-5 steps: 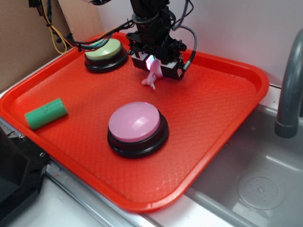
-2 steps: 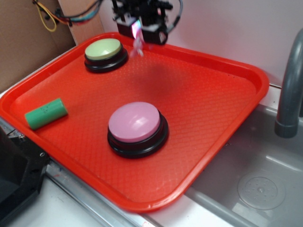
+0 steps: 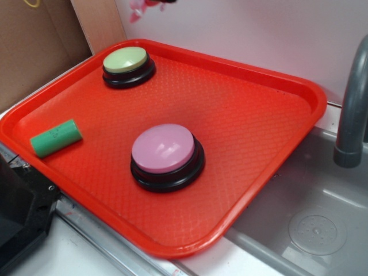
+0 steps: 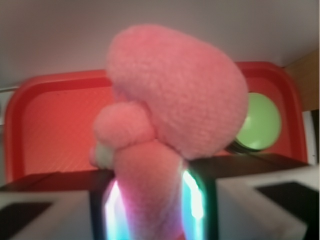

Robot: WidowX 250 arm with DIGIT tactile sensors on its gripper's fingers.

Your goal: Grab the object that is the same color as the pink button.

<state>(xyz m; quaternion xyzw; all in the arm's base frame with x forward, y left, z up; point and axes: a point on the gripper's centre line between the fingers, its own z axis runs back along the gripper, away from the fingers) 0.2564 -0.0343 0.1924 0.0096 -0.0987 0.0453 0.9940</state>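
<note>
The pink plush toy (image 4: 170,110) fills the wrist view, its lower part squeezed between my gripper (image 4: 152,205) jaws, which are shut on it. In the exterior view only a pink scrap of the toy (image 3: 137,12) shows at the top edge, high above the tray; the gripper itself is almost out of frame there. The pink button (image 3: 165,150), pale pink dome on a black base, sits near the middle of the red tray (image 3: 276,121), far below and in front of the toy.
A yellow-green-topped button (image 3: 127,64) stands at the tray's back left, also seen as the green dome (image 4: 260,122) in the wrist view. A green cylinder (image 3: 56,138) lies at the tray's left. A sink basin (image 3: 313,213) and grey faucet pipe (image 3: 351,115) are on the right.
My gripper has risen with the pink toy, from just above the tray's back, up and leftward, until it has almost left the top of the exterior view.
</note>
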